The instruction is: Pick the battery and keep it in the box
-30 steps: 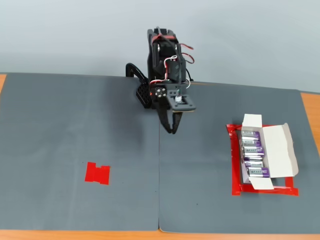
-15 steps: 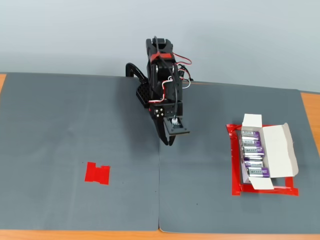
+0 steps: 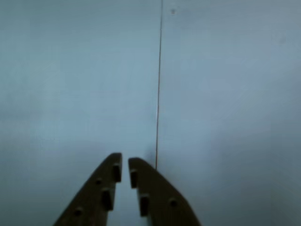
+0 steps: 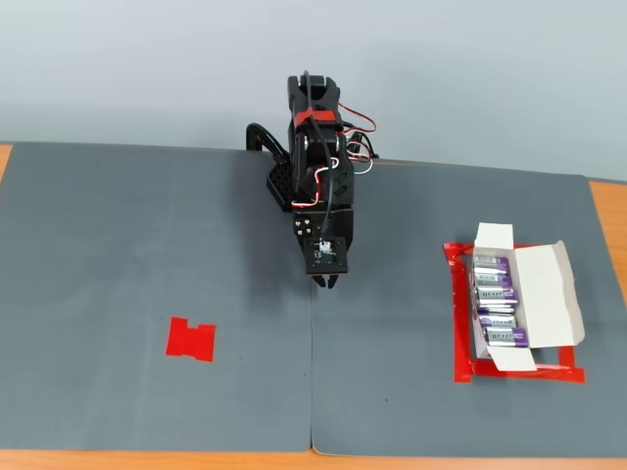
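The box [image 4: 549, 294] is a white carton with open flaps, at the right of the grey mat in the fixed view. Several silver-grey batteries [image 4: 495, 291] with purple ends lie in a row inside it. No battery shows outside the box. My gripper [image 4: 328, 282] points down at the mat's middle, well left of the box. In the wrist view the gripper [image 3: 124, 160] is shut with only a thin slit between its dark fingers [image 3: 106, 188]. Nothing is held, and only bare mat lies below it.
A red tape outline [image 4: 458, 333] frames the box. A flat red tape patch [image 4: 191, 339] lies at the left front. A seam [image 4: 312, 372] between the two mats runs forward from under the gripper. Orange table edge [image 4: 607, 225] shows at the right.
The arm has turned from facing right to facing straight forward, and the gripper has dropped lower toward the mat near the seam. The box and batteries have not moved.
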`<state>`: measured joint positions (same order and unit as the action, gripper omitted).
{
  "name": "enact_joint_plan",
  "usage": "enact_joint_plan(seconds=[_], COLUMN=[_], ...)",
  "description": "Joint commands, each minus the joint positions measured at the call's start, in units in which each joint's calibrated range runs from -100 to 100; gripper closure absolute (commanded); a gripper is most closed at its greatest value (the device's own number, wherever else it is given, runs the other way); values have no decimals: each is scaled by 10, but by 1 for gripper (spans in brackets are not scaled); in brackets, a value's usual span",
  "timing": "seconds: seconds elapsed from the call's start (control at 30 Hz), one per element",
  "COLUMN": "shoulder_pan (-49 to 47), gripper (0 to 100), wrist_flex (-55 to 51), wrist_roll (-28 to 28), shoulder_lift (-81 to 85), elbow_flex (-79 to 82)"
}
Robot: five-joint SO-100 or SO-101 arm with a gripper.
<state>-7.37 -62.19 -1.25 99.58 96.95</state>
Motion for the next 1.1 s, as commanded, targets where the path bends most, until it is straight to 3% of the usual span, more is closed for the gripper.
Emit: enact_joint_plan(seconds=[0.0,0.23,1.07], shoulder_pan=[4,5,2], gripper=[98,98,98], wrist_flex=[-29,-95,-92], wrist_roll=[-6,-6,-2], shoulder_lift=[1,2,-1], elbow_flex=[-12,-29,-33])
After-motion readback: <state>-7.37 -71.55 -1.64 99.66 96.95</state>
